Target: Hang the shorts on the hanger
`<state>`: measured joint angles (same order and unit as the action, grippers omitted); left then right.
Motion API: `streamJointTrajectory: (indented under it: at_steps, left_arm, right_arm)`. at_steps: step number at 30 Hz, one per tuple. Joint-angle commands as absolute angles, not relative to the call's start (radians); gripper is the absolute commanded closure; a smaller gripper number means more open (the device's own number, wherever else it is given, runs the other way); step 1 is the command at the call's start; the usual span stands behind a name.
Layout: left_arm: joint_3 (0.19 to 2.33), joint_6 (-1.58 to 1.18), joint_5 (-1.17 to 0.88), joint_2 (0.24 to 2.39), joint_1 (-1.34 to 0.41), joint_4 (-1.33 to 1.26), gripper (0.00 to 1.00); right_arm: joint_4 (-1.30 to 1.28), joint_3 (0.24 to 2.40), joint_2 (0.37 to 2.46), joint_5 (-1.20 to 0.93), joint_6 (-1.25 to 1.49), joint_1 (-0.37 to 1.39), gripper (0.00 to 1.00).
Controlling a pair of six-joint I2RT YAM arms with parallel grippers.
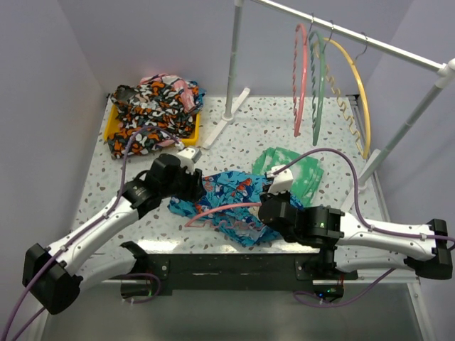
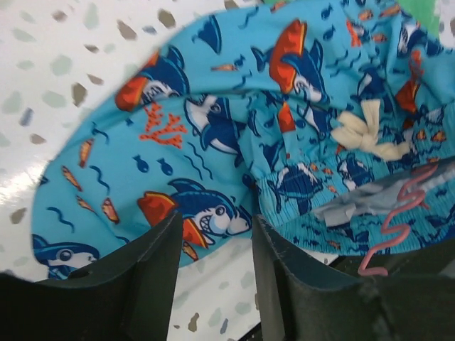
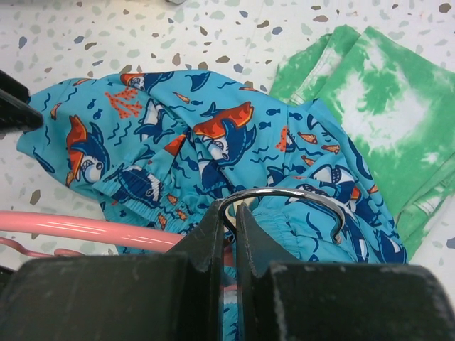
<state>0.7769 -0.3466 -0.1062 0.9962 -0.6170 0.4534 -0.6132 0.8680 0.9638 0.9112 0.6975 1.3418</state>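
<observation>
From above, the shorts (image 1: 229, 190) lie low in the middle of the table (image 1: 277, 128). The hanger (image 1: 224, 209) crosses their near edge, with bare tabletop beyond. The left wrist view shows the left gripper (image 2: 217, 249) with fingers apart over the shorts' hem. Only the right wrist view shows the right gripper (image 3: 231, 220) pinched on the hanger's metal hook (image 3: 298, 193), the green cloth (image 3: 384, 106) at upper right.
</observation>
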Motion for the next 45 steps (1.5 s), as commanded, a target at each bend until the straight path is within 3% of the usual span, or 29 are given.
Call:
streamJointTrajectory:
  at_steps: [1,13,25,26,29,31,45]
  left_arm:
    - [0.730,-0.324,-0.275,1.049,-0.620,0.411,0.55]
    - [0.650,-0.425,-0.268,1.153,-0.724,0.279,0.57]
    - [0.609,-0.520,-0.152,1.204,-0.782,0.135,0.52]
    - [0.604,-0.531,-0.135,1.192,-0.782,0.126,0.54]
    - [0.606,-0.543,-0.071,1.152,-0.781,0.117,0.86]
    - [0.620,-0.535,-0.040,1.123,-0.781,0.155,0.99]
    - [0.676,-0.508,-0.012,0.887,-0.707,0.463,1.00]
  right_arm:
    - [-0.577,0.868,0.933,0.950,0.660,1.347,1.00]
    - [-0.568,0.902,0.931,0.966,0.638,1.347,1.00]
    - [-0.571,0.913,0.925,0.974,0.647,1.347,1.00]
    - [-0.574,0.914,0.925,0.982,0.650,1.347,1.00]
    - [-0.620,0.930,0.928,1.008,0.689,1.347,1.00]
    - [-0.685,0.953,0.933,1.052,0.736,1.347,1.00]
    - [-0.894,1.025,0.945,1.203,0.908,1.348,1.00]
